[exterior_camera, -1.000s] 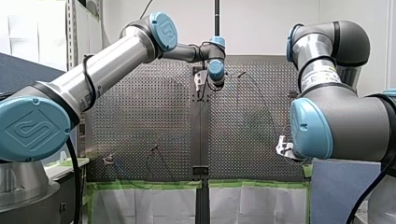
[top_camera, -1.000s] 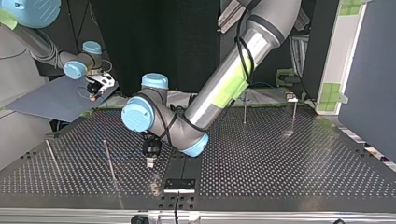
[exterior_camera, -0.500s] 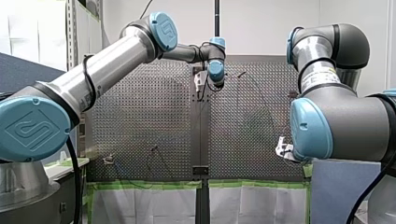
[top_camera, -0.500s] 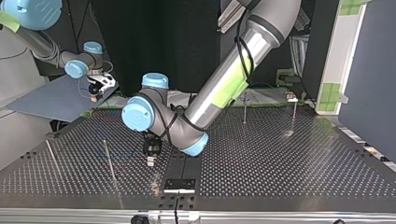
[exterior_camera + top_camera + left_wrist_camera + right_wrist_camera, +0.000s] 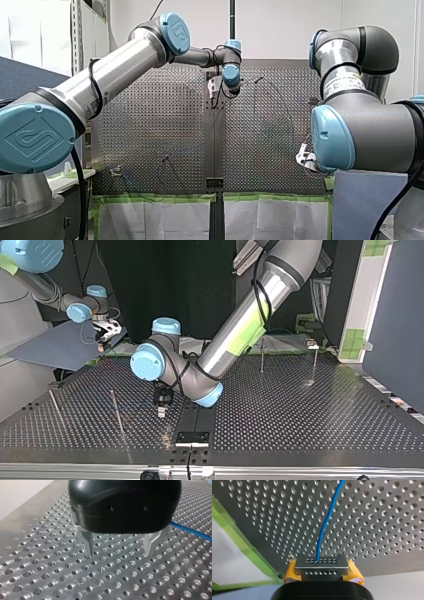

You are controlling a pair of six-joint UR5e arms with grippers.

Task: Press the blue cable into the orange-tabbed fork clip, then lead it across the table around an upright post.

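Pads [image 5: 353, 571] of yellow on my right pincer [image 5: 321, 567] come nearest, at the near edge of the surface [image 5: 374, 530] in the right wrist view. They stand close together with a small metal plate between them. The blue cable [image 5: 325, 525] runs straight into that plate, so I judge this pincer closed on the cable's end. Holding it just off the edge with the green tape [image 5: 242, 533] gives, I think, a firm end to steer the line from.

The cable is thin, bright blue and smooth. From the grip it lies over the holes and bends gently as it goes away across the surface.

Farther off, at the far middle in the front view, my left pincer [image 5: 117, 555] points down with its two metal fingers [image 5: 88, 546] spread wide. Their tips are at or just above the holes, with nothing between them. The cable passes just beside one finger, outside the gap, which looks like readiness to take or guide it. A thin upright post [image 5: 117, 411] stands near this pincer.
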